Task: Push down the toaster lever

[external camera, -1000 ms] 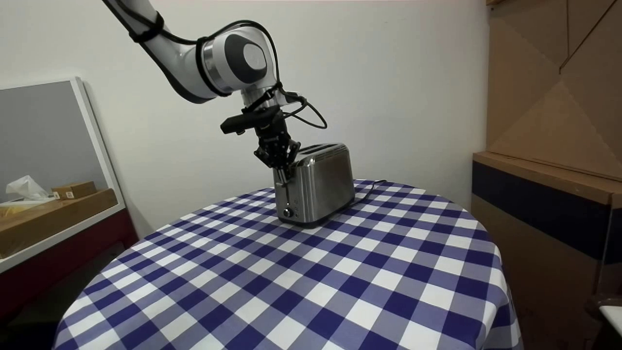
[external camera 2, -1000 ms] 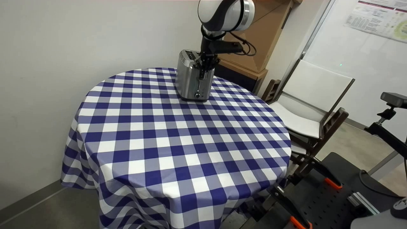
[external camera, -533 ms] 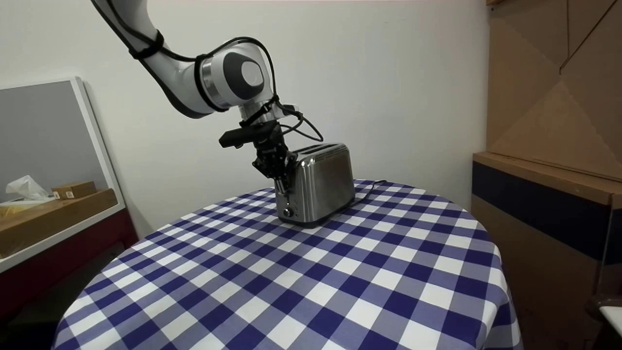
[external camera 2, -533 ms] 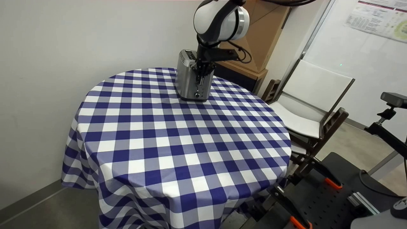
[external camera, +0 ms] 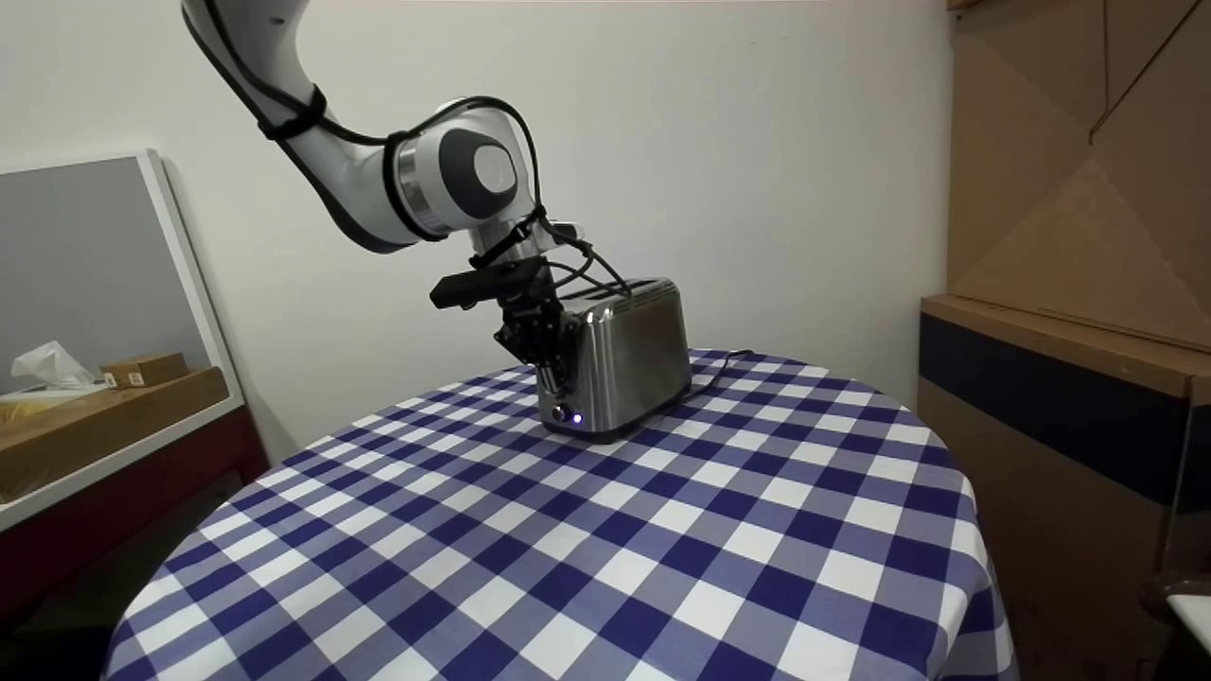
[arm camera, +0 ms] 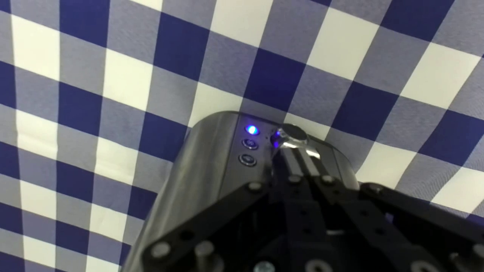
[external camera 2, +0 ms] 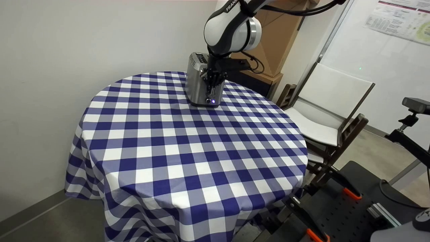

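Observation:
A silver toaster [external camera: 639, 359] stands upright on the checked tablecloth, also seen in an exterior view [external camera 2: 195, 82] and in the wrist view [arm camera: 200, 162]. My gripper [external camera: 552, 380] points down against the toaster's control end, low on the panel just above the round knob [external camera: 560, 413]. In the wrist view the gripper [arm camera: 304, 162] has its fingers close together with nothing seen between them. The lever is hidden behind the fingertips, near the bottom of its slot. A blue button light [arm camera: 252, 130] glows beside the knob [arm camera: 294, 133]; the light shows in both exterior views.
The round table has a blue and white checked cloth [external camera: 605, 567]. The toaster's cord [external camera: 724, 367] runs off behind it. A wall stands behind the table. A cardboard structure [external camera: 1060, 189], a white chair [external camera 2: 319, 111] and a camera mount [external camera 2: 416, 106] stand off the table.
My gripper has moved down along the toaster's control end, from the upper part of the lever slot to just above the knob. The blue button light has come on. The toaster has not moved.

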### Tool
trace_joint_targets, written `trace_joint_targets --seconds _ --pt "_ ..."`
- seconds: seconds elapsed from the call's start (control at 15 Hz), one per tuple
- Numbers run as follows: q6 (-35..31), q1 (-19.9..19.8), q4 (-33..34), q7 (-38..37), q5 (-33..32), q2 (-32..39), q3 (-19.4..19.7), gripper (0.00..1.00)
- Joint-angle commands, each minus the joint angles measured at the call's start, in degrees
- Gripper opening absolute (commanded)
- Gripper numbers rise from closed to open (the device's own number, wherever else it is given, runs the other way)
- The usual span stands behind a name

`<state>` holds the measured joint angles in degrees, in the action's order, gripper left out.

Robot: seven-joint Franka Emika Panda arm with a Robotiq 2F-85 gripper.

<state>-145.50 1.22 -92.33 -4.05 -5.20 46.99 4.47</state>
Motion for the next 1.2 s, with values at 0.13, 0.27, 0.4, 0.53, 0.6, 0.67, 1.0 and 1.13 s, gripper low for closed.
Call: trace_joint_targets --seconds 0.13,0.27,0.4,0.53,0.6,0.67,1.0,1.13 --pt "-0.42 -0.96 -1.44 -0.02 1.72 -1.40 -0.88 0.00" --pt "0.68 -2.09 -3.02 0.70 3.40 -4.40 -2.08 0.00" --pt "2.00 -3.25 -4.99 1.70 5.31 -7.86 -3.44 0.00" --pt "3.96 -4.71 -7.14 3.30 7.72 -12.23 -5.28 0.00" --pt "5.42 -5.23 -8.21 4.11 8.77 -14.58 -5.99 0.00" --pt "7.79 -6.05 -9.00 5.31 10.37 -16.90 -7.09 0.00" --pt "22.54 -6.33 -13.73 8.50 15.06 -28.39 -8.22 0.00" --pt "25.46 -5.05 -16.48 7.57 13.34 -32.53 -7.23 0.00"
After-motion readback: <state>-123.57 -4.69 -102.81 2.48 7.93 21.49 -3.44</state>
